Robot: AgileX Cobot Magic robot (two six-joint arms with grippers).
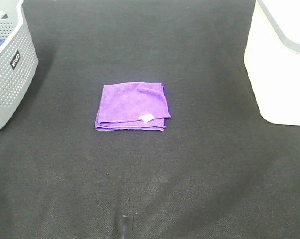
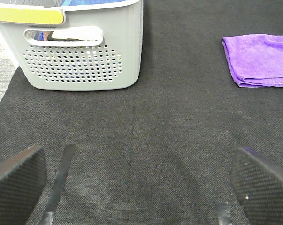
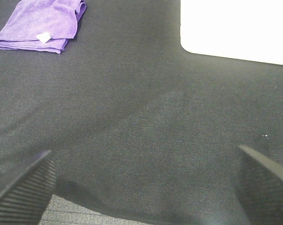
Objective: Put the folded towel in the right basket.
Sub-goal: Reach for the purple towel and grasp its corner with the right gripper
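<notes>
Open mat (image 1: 199, 169), blocked top corners
Grey basket (image 1: 10, 69) blocks the frame's upper left, white basket (image 1: 279, 79) the upper right; all round the centred towel (image 1: 132, 107) the mat lies open.

Towel: a folded purple microfibre towel (image 3: 40, 22) lying flat on the mat, its layered edges showing along one side.
Tag: a small white fabric tag (image 3: 43, 37) resting on the towel near a corner.
Basket: a white smooth-walled plastic basket (image 3: 235, 29), standing well apart from the towel.
Surface: a black woven mat (image 3: 146, 103); a strip of grey carpet (image 3: 80, 213) shows past its edge.
Right gripper (image 3: 143, 159): jaws spread wide, textured black pads (image 3: 24, 187) holding nothing, far from towel and basket.
</notes>
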